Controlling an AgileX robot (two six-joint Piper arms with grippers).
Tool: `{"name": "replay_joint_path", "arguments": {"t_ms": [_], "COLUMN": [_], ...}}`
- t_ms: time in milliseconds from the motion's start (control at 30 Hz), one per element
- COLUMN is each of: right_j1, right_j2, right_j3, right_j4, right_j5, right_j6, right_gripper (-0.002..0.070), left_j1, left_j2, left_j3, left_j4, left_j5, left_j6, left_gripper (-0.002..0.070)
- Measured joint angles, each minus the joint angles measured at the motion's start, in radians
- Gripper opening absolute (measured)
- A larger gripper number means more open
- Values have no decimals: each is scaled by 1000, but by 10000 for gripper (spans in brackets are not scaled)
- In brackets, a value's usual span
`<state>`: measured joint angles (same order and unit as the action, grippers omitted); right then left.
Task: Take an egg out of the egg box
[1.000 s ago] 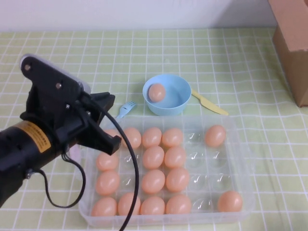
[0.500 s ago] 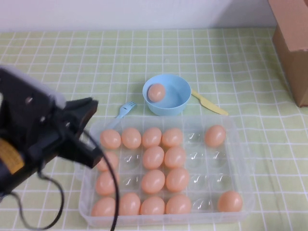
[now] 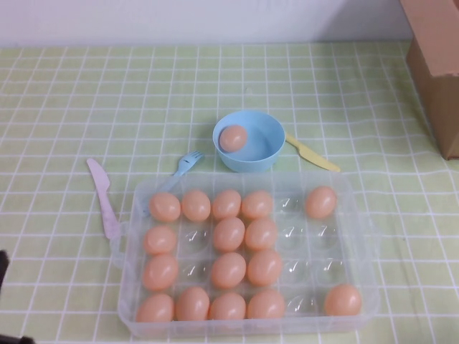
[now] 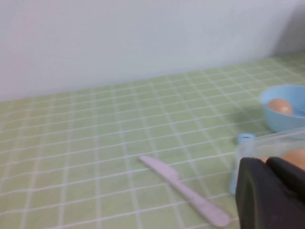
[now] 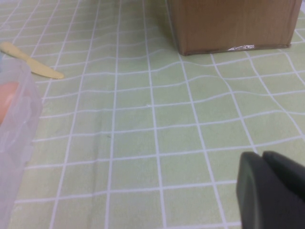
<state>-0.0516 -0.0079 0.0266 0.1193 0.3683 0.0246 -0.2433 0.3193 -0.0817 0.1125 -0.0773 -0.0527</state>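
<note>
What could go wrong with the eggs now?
1. The egg sits off-centre in the blue bowl; a bump might roll or crack it.
2. The pink knife and blue fork lie beside the egg box. The left pincer, low at the table's front left, could knock them when reaching in.
3. The right pincer, at the table's front right, could bump the cardboard box.
</note>
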Motion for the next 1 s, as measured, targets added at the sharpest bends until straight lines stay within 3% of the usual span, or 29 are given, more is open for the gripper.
{"name": "replay_joint_path", "arguments": {"t_ms": [167,333,700,1000], "right_j1": [0,0,0,0], "right_j2": [0,0,0,0], "right_j3": [0,0,0,0], "right_j4": [0,0,0,0], "right_j5": [0,0,0,0], "right_j6": [0,0,0,0], "right_gripper": [-17,-17,-17,-17], "left_j1": [115,174,185,185], "left_j2": [-171,-268,-307,-308], "left_j3": [103,107,107,107], "left_j4": [-1,-28,-59,-125], "left_j5": [29,116,305,406], "left_j6": [0,0,12,128], "left_gripper": [-3,-3,-3,-3]}}
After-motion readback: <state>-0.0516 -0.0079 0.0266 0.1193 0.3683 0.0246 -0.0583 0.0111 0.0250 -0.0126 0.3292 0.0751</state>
